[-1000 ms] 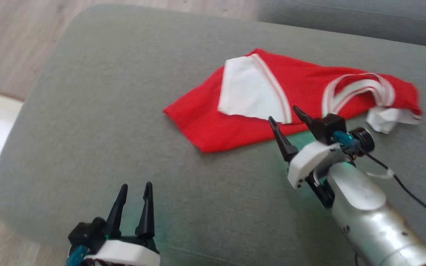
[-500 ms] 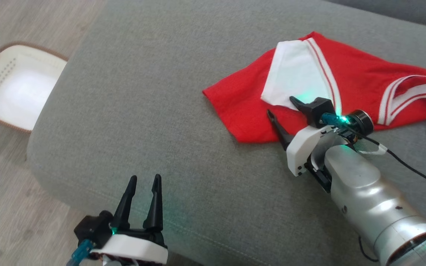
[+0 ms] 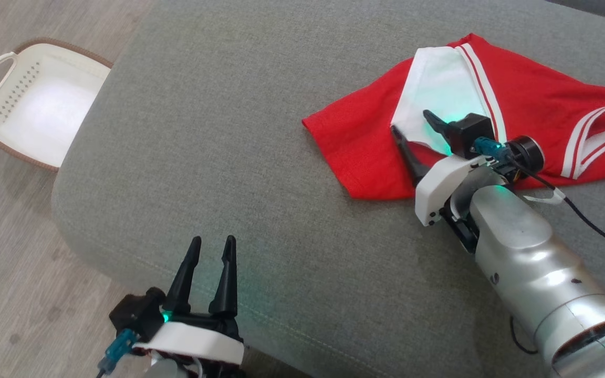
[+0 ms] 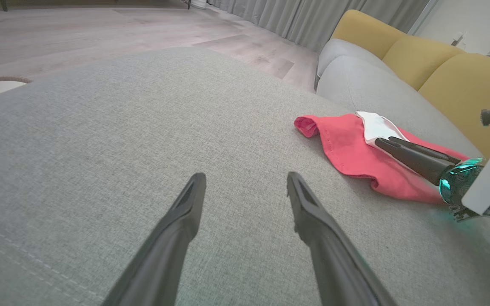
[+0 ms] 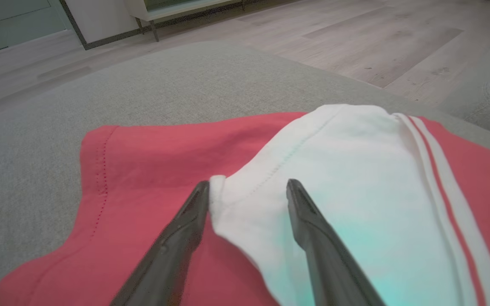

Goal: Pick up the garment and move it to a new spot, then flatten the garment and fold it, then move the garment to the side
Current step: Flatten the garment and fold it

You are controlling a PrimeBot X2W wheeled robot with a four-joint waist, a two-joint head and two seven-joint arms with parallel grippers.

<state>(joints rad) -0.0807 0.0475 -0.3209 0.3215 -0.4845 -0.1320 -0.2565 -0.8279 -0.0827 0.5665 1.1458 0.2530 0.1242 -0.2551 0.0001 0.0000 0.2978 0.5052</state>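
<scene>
Shirt: We see a red shirt [image 3: 365,152] with a white sleeve [image 3: 434,89] and white stripes. It lies on the grey sofa seat [image 3: 229,131], at about 2 o'clock in the head view.
Right gripper: The right gripper [image 3: 409,119] is over the near edge of the shirt. It points to about 11 o'clock.
Right fingers: Its fingers [image 5: 168,246] are mostly open and hold nothing. In the right wrist view we see the folded edge of the white sleeve in the gap, close to the finger at 9 o'clock. We cannot tell if the tips touch the cloth.
Left gripper: The left gripper [image 3: 213,239] is at about 7 o'clock in the head view, over the near edge of the seat. It is well apart from the shirt, which lies at 2 o'clock from it.
Left fingers: Its fingers [image 4: 177,229] are fully open with nothing between them. Bare grey seat is under them.
Basket: A white basket [image 3: 16,97] with a brown rim sits on the wood floor [image 3: 19,236] at 10 o'clock, just beside the seat.
Cable: A black cable [image 3: 586,220] runs from the right wrist toward 4 o'clock.
Cushions: In the left wrist view we see yellow cushions [image 4: 440,72] at 2 o'clock, behind the shirt.
</scene>
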